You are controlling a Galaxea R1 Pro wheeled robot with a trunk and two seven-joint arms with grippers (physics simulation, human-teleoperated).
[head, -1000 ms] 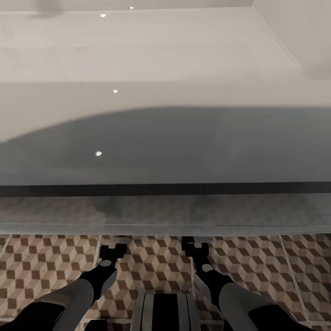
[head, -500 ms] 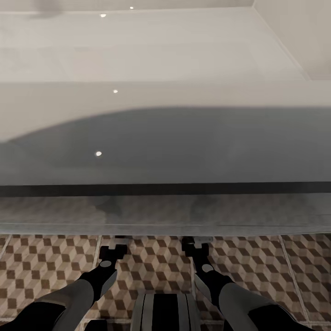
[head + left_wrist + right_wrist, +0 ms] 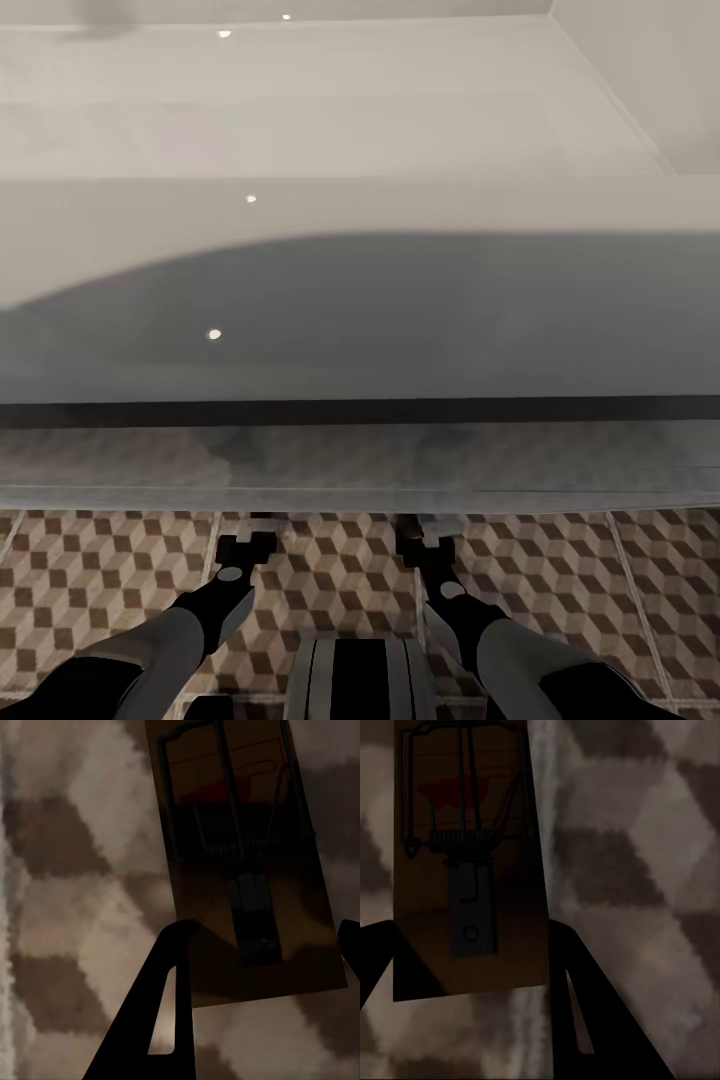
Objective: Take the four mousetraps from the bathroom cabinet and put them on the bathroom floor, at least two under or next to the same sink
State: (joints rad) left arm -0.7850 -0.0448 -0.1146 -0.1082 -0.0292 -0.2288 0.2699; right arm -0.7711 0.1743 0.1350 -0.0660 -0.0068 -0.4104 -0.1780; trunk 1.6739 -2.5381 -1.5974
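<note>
White sink (image 3: 360,300) spans the head view, its glossy front overhanging the cube-patterned floor (image 3: 100,570). Both arms reach forward beneath its lower edge. Left gripper (image 3: 259,967): fingers spread on either side of a mousetrap (image 3: 247,870) held above the tiles. Right gripper (image 3: 472,967): fingers also apart, flanking a second mousetrap (image 3: 469,862) held above the floor.

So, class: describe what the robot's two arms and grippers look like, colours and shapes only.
Both arms have light grey forearm shells running into glossy black wrist sections, each carrying a small pale oval marking. The left gripper and right gripper are blocky black units with pale tips. Up close, the fingers are black, tapered blades with a narrow slot cut through.
</note>
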